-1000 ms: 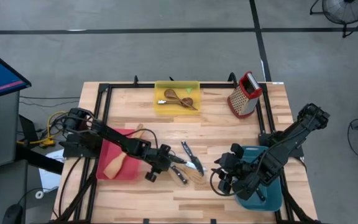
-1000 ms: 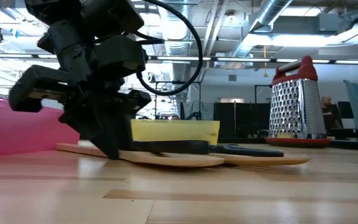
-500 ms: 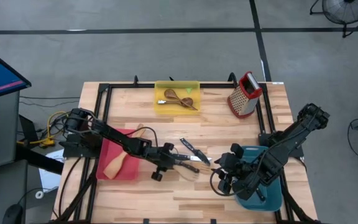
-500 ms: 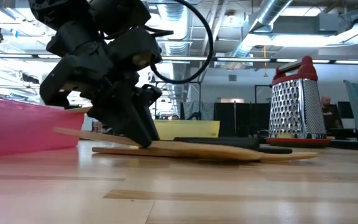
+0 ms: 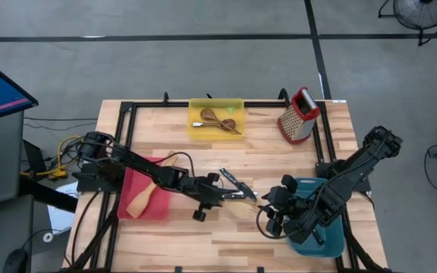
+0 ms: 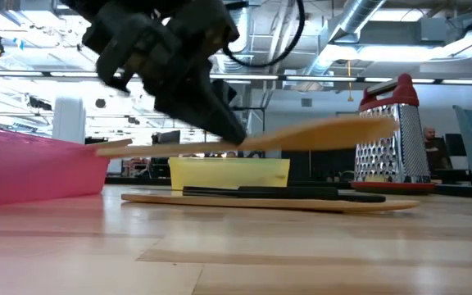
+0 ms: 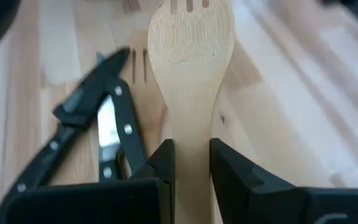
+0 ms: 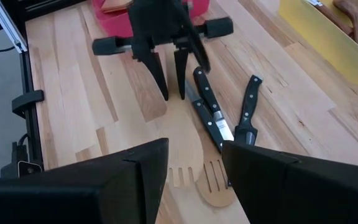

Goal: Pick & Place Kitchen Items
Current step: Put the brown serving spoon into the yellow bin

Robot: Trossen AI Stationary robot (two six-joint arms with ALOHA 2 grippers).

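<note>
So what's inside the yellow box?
Two dark brown wooden spoons lie in the yellow bin, with something small and green beside them. Whatever sits underneath them is hidden.

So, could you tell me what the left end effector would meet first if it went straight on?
Probably the right end effector: the left end effector, shut on a raised slotted spatula, points at it across the table, though their relative heights are unclear.
</note>
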